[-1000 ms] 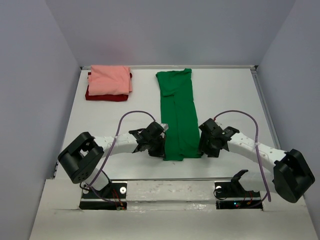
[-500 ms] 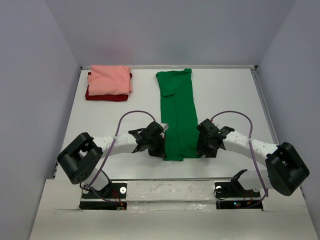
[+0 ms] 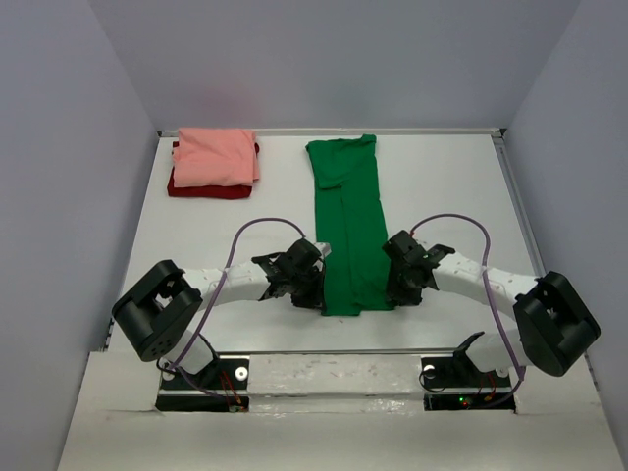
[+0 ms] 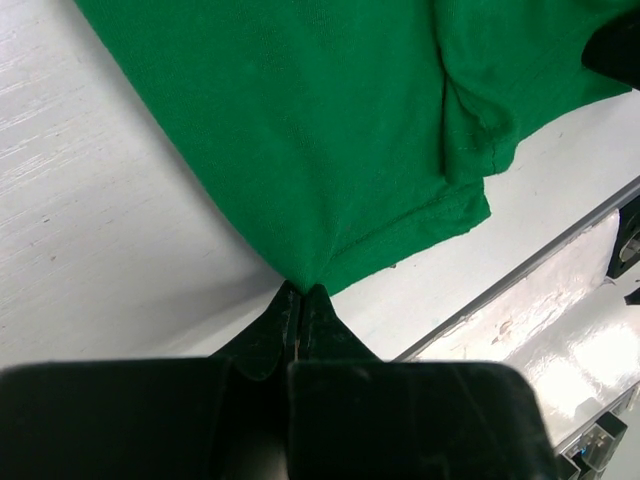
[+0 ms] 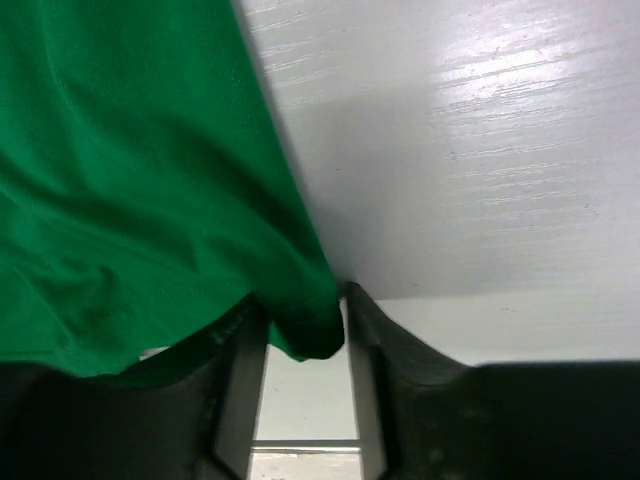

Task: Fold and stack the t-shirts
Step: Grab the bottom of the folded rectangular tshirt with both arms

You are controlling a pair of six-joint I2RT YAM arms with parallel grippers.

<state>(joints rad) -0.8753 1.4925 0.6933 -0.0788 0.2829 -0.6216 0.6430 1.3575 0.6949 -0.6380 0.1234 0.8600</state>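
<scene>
White table (image 3: pixel 451 196) | pink-on-red stack (image 3: pixel 214 159) apart | left hand (image 4: pixel 302 295) pinches green shirt (image 3: pixel 348 216) | right hand (image 5: pixel 302 300): grip unclear

No text, label or number seems readable anywhere in these views.

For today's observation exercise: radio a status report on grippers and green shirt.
Left gripper shut on green shirt, left edge. Right gripper straddles right edge, grip unclear. Nothing obstructing.
</scene>
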